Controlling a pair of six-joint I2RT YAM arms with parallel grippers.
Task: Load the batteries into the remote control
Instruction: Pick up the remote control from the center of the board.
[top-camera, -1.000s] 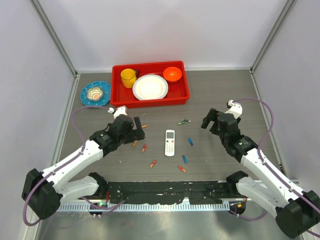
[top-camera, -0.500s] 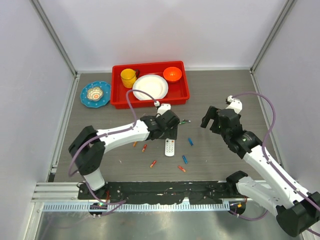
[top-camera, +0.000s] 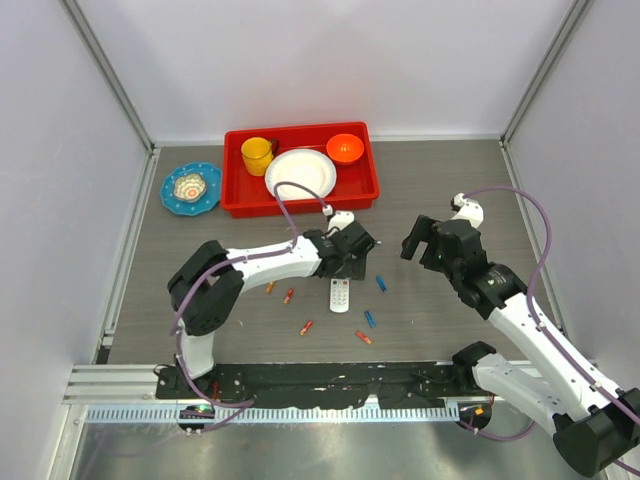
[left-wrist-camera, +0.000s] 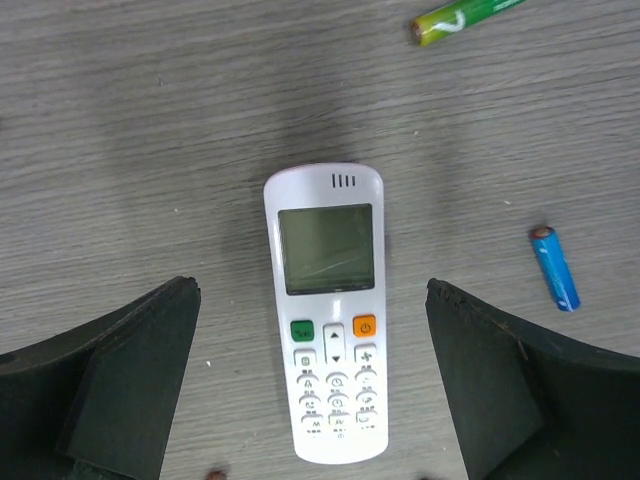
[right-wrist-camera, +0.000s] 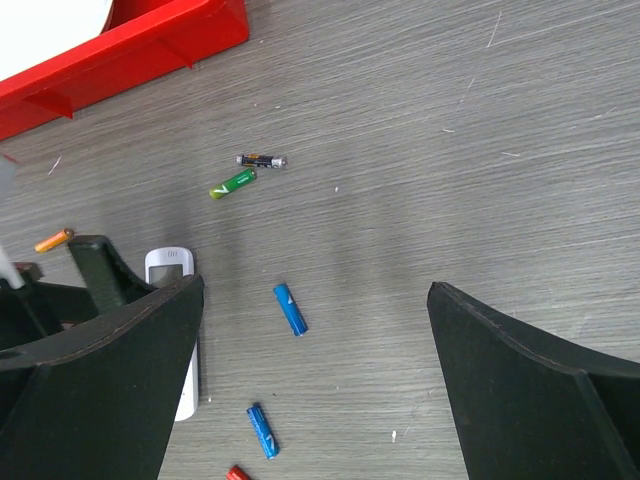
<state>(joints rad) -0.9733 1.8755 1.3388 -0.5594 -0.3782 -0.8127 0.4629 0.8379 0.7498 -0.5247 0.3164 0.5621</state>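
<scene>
My left pincer (left-wrist-camera: 310, 290) is wide open and empty. It straddles the slim white plastic remote control (left-wrist-camera: 323, 330), one finger on each side of its width, not touching. The remote's long axis runs along my line of reach, so the left arm is clearly nearer. The remote lies buttons up on the grey bench (top-camera: 450, 180); I judge the recess faces down. The right pincer (right-wrist-camera: 315, 288), also open and empty, hangs right of the remote. Around the single remote I count small cylindrical batteries (top-camera: 289, 295): five orange-red, two blue, one green, one dark.

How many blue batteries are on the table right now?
2. One blue battery lies just right of the remote control; the second blue battery lies nearer the bases, below it. The left arm could hide others.
</scene>
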